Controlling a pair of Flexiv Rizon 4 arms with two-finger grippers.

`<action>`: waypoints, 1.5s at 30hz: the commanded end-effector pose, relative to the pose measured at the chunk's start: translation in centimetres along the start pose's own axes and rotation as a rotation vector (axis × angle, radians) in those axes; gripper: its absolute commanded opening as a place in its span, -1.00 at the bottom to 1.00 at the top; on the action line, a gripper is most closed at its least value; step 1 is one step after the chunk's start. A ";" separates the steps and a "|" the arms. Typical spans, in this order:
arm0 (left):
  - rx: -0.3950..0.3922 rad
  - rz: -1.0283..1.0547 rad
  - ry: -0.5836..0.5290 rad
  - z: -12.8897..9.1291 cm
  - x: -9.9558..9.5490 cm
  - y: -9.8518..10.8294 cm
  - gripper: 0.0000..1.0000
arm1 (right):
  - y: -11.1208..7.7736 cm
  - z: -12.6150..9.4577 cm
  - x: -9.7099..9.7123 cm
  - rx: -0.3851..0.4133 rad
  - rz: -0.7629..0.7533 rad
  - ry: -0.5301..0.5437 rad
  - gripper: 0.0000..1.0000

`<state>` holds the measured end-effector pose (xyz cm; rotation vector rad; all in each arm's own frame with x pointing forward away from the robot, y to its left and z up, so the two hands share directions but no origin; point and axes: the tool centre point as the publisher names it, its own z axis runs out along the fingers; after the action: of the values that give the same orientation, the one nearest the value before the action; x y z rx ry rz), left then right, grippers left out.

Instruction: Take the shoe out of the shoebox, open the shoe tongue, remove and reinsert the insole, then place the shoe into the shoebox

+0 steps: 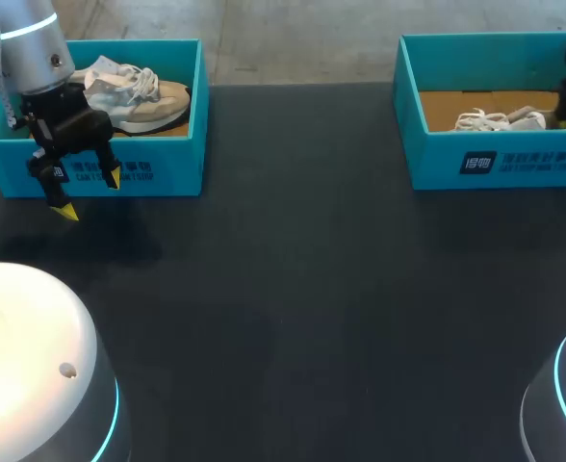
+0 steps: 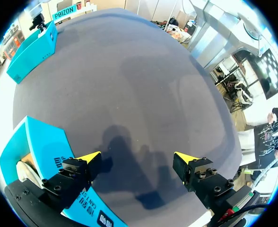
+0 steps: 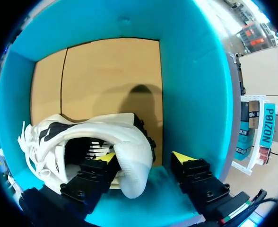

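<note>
The white lace-up sneaker [image 3: 82, 137] lay in the teal cardboard shoebox [image 3: 191, 85]. It looked light and soft-walled, likely to fold if squeezed, with the padded heel collar its firmest hold. The right end effector [image 3: 143, 157] stood wide, one finger inside the shoe's opening and the other outside the heel, no longer pinching. The left end effector [image 1: 90, 193] hung wide over the dark bench [image 1: 312, 289].

The dark table [image 1: 302, 289] bears a left shoebox [image 1: 182, 144] and a right shoebox [image 1: 437, 159].
</note>
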<state>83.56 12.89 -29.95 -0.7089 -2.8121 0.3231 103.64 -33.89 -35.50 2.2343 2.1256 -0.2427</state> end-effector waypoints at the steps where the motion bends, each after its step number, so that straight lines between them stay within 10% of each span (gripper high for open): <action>1: -0.002 0.000 0.001 -0.1 0.0 0.0 1.00 | -0.9 -1.1 0.2 -0.018 0.000 -0.010 0.57; 6: -0.002 0.000 0.001 -0.1 0.0 0.0 1.00 | -1.2 -2.4 0.2 -0.039 -0.001 -0.009 1.00; 45: -0.002 0.000 0.001 -0.1 0.0 0.0 1.00 | -7.0 -13.7 4.1 -0.036 0.035 0.072 1.00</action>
<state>83.56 12.89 -29.94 -0.7089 -2.8121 0.3230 99.10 -27.45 -22.07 2.2933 2.1201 -0.1631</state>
